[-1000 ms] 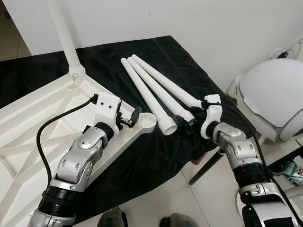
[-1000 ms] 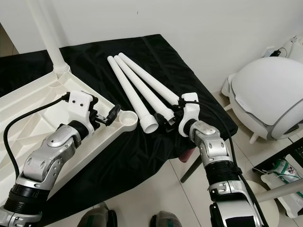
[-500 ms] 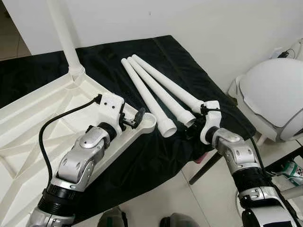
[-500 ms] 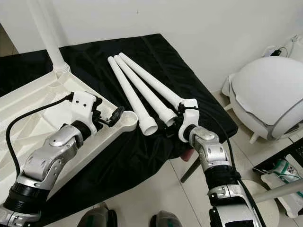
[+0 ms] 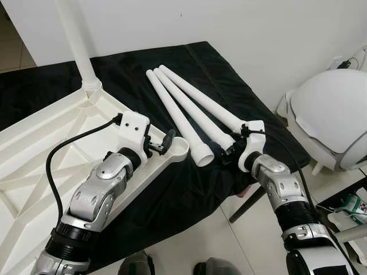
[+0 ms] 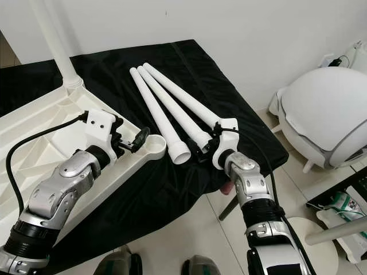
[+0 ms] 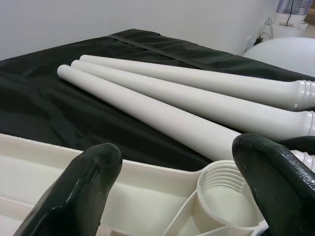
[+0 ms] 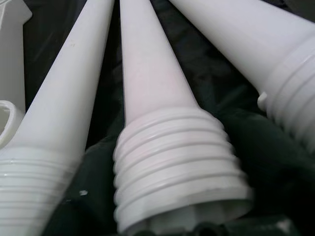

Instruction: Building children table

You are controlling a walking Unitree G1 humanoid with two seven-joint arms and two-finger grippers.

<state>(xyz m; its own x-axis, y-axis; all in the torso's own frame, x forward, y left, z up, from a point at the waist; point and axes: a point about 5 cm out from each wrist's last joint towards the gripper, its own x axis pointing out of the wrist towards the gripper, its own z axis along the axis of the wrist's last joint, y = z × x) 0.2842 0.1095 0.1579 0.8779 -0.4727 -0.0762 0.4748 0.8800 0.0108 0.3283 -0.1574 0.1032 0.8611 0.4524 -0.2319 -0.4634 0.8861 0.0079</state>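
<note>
1. Fingers [image 7: 93, 177] of the left gripper [image 5: 162, 144] stand spread apart over the near corner of the upturned white plastic children's tabletop [image 5: 34, 166], either side of its round threaded corner socket [image 7: 229, 189], gripping nothing.
2. Right gripper [image 6: 202, 150] sits at the threaded end of the middle white tapered plastic leg [image 8: 162, 147]; whether its fingers are parted or closed on that leg cannot be told.
3. Black cloth [image 5: 223, 86] covers the work surface, over a pale tiled floor [image 5: 241, 240].
4. Ribs brace the tabletop's underside.
5. Three loose legs [image 5: 189, 109] lie side by side on the cloth beside the tabletop, threaded ends towards the robot, narrow tips pointing away.
6. One further white leg [image 5: 74, 40] stands upright in the tabletop's far corner socket, which makes four legs counted.
7. Off to the right, a white domed plastic object [image 5: 332, 114] sits low against the plain white wall [image 5: 258, 28].
</note>
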